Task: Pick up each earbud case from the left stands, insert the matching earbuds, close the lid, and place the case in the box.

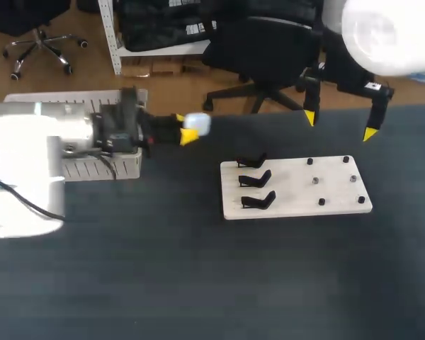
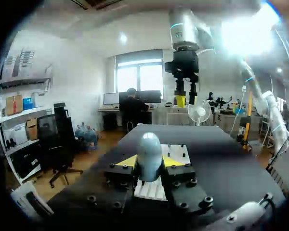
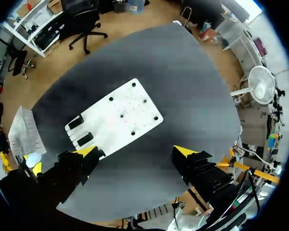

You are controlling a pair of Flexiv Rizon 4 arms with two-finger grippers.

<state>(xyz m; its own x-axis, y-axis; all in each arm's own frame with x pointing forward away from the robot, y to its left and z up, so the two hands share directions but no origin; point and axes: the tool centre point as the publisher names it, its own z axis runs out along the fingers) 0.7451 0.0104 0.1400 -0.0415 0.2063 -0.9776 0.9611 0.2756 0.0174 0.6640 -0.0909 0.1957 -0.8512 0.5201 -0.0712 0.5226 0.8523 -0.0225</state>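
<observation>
From the head view, my left gripper (image 1: 184, 127) comes in from the left and is clamped on the pale earbud case (image 1: 198, 124), holding it above the dark table (image 1: 163, 269), between the box (image 1: 106, 168) and the white board (image 1: 297, 188). The box, a light slotted crate, sits at the table's far left, partly under my arm. Three black stands (image 1: 255, 178) run in a column along the board's left edge, and small dark pegs (image 1: 309, 161) dot its right half. My right gripper (image 1: 340, 125) hangs above the table's far edge behind the board, its fingers spread wide with nothing between them. In the left wrist view, the earbud case (image 2: 149, 151) stands rounded end up between my two yellow tips, which press it from both sides. The white board (image 2: 178, 151) lies just ahead of it, and my right gripper (image 2: 185, 101) hangs further on, tips down. In the right wrist view, my right gripper (image 3: 135, 151) stands wide open high above the table. The white board (image 3: 120, 118) lies ahead of it, the black stands (image 3: 76, 121) on the board's end nearer the box (image 3: 23, 132). The earbud case (image 3: 32, 158) shows beside that box in my left gripper (image 3: 34, 163).
</observation>
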